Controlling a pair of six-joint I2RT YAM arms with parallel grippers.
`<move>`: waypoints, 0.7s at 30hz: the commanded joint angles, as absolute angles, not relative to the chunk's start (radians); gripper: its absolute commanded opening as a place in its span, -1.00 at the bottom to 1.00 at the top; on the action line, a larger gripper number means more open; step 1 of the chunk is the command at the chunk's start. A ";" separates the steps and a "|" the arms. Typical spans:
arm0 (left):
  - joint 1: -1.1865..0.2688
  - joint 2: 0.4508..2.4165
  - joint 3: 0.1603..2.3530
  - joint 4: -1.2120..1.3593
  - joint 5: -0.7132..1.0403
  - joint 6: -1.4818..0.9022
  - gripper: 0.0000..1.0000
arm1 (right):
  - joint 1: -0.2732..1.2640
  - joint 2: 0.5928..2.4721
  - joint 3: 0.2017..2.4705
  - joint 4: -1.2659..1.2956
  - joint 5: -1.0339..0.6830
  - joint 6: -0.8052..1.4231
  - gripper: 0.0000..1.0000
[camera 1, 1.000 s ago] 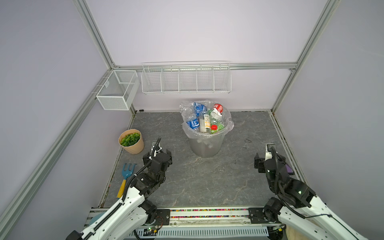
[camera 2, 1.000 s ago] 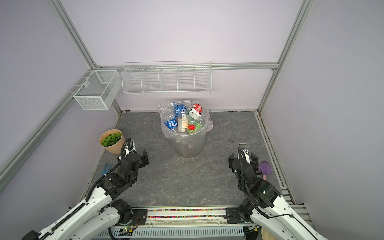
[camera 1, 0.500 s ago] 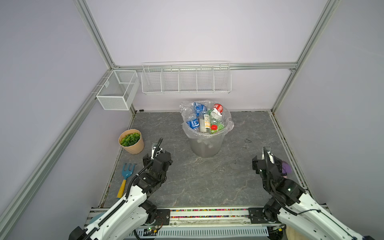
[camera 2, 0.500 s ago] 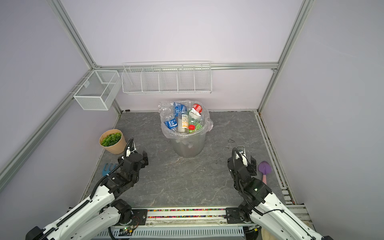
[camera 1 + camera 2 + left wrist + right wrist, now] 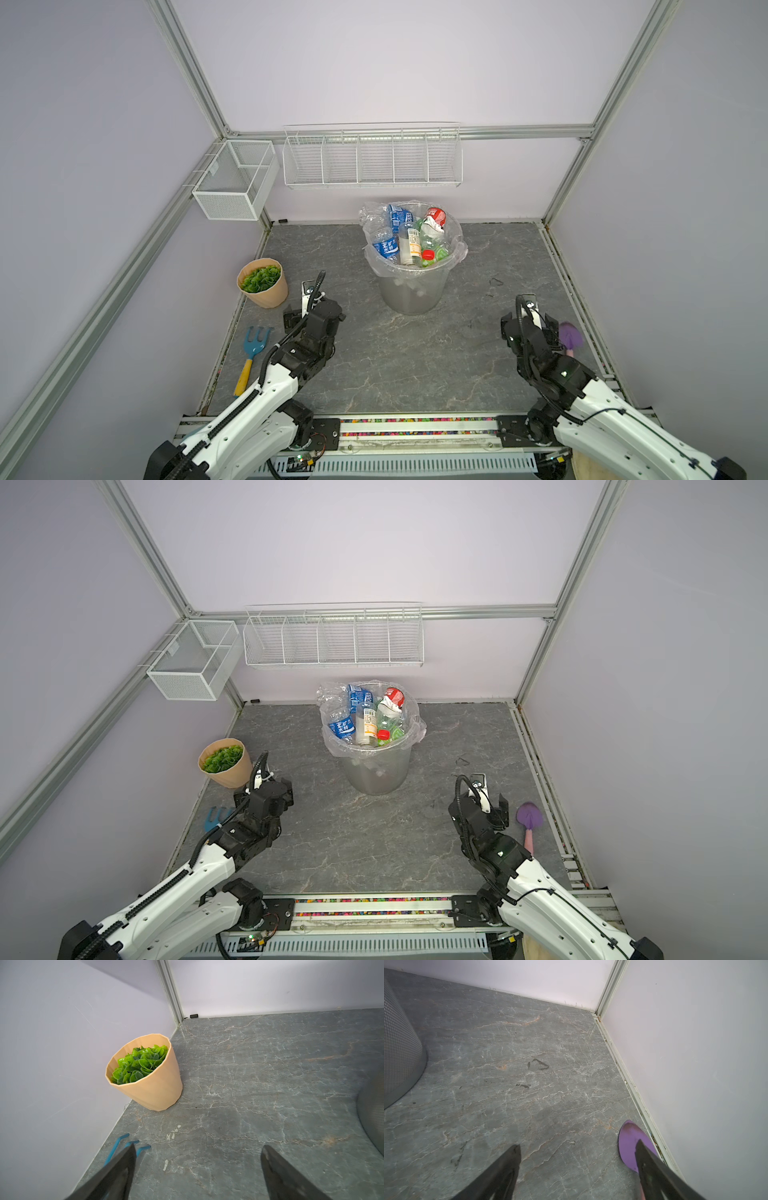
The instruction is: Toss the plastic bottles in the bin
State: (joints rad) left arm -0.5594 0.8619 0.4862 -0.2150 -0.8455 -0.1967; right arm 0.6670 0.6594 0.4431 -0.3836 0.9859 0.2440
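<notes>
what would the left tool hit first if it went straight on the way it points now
Most likely the grey marbled floor: the open left tool tilts down toward a bare patch of it. The tan pot of green leaves stands aside from that line, though depth is unclear.

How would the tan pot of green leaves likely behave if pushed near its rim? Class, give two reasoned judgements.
The tan pot narrows toward its base, so a push near the rim would probably tip it rather than slide it. Its green leaves look like thin plastic, so it is likely light.
</notes>
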 commanded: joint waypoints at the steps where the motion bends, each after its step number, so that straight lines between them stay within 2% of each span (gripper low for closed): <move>1: -0.544 0.876 0.461 -0.145 -0.881 -0.158 0.86 | 0.648 0.696 0.417 -0.294 0.998 0.183 0.77; 9: -0.534 0.913 0.386 -0.065 -0.887 -0.171 0.86 | 0.553 0.756 0.357 -0.190 0.954 0.193 0.77; 15: -0.532 0.931 0.366 -0.062 -0.893 -0.197 0.86 | 0.539 0.815 0.325 -0.168 0.934 0.224 0.78; 21: -0.532 0.927 0.364 -0.060 -0.889 -0.195 0.86 | 0.521 0.799 0.304 -0.110 0.924 0.198 0.78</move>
